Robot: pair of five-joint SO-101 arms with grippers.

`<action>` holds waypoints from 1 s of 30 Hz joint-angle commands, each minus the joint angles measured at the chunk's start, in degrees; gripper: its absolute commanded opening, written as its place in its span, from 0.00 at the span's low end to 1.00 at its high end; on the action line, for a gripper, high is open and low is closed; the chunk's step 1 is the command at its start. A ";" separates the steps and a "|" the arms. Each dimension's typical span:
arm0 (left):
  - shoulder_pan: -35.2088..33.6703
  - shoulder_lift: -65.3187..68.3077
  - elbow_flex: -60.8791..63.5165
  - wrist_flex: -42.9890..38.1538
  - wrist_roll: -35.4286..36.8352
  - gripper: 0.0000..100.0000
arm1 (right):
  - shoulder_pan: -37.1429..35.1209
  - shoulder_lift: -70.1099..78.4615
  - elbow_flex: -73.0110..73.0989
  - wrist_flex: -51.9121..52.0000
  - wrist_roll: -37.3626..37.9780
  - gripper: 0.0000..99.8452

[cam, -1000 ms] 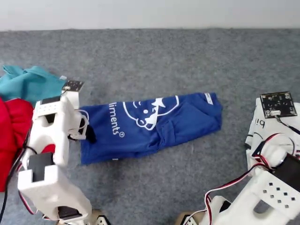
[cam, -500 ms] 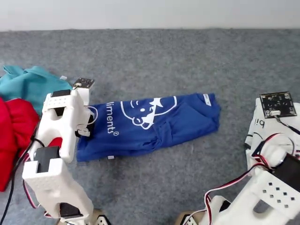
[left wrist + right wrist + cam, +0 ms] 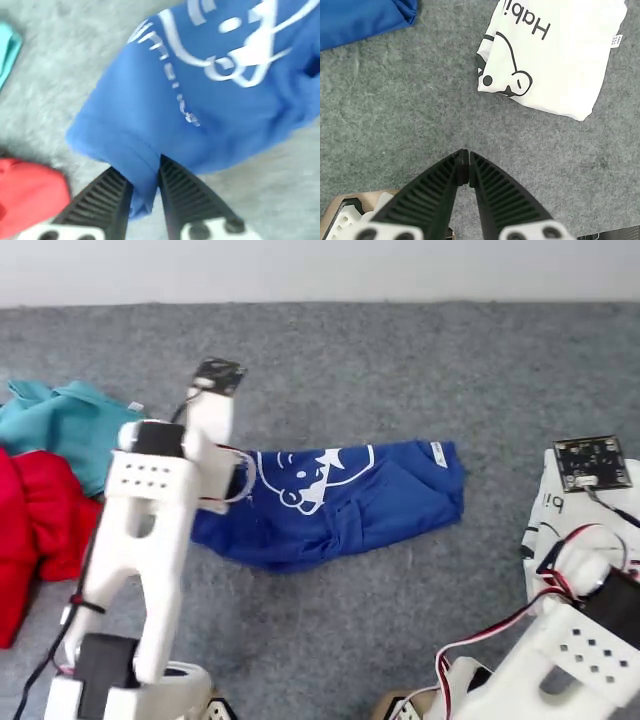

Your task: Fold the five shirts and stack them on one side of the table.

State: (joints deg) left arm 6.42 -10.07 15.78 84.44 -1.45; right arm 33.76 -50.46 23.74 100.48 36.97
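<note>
L pincer (image 3: 144, 182) clamped on blue shirt (image 3: 210, 120) hem; R pincer (image 3: 464, 167) closed, empty, nr white shirt (image 3: 560, 55).

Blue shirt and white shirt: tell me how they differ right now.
The blue shirt has an edge pinched in the left gripper; nothing holds the white shirt. The blue shirt lies long and rumpled; the white shirt is folded compactly. Blue shirt's print is white, white shirt's black. Both rest on the grey table.

Bright, even light covers the grey table (image 3: 400, 370). A faint, soft shadow edges the blue shirt (image 3: 350, 510)
</note>
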 commanded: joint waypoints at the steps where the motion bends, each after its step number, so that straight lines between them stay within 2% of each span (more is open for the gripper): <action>1: 6.95 -3.16 -3.30 -0.18 3.69 0.02 | 0.31 -0.75 -1.67 2.07 0.44 0.02; 7: 17.93 -1.67 -10.51 -2.37 3.87 0.02 | 0.31 -0.92 0.70 1.54 0.44 0.02; 12: 24.00 7.82 -20.26 -3.08 3.87 0.02 | 0.40 -1.19 5.10 1.54 0.44 0.02; 22: 29.80 29.71 -47.16 -0.62 4.04 0.02 | 0.31 -1.19 5.10 1.45 0.44 0.02; 26: 31.30 38.15 -57.71 0.97 4.31 0.08 | 0.31 -1.19 5.10 1.45 0.44 0.02; 30: 31.30 45.89 -67.30 1.41 7.74 0.15 | 0.31 -1.19 5.27 1.45 0.44 0.02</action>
State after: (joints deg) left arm 37.36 33.10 -43.12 85.41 4.26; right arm 33.76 -50.46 29.19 100.48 36.97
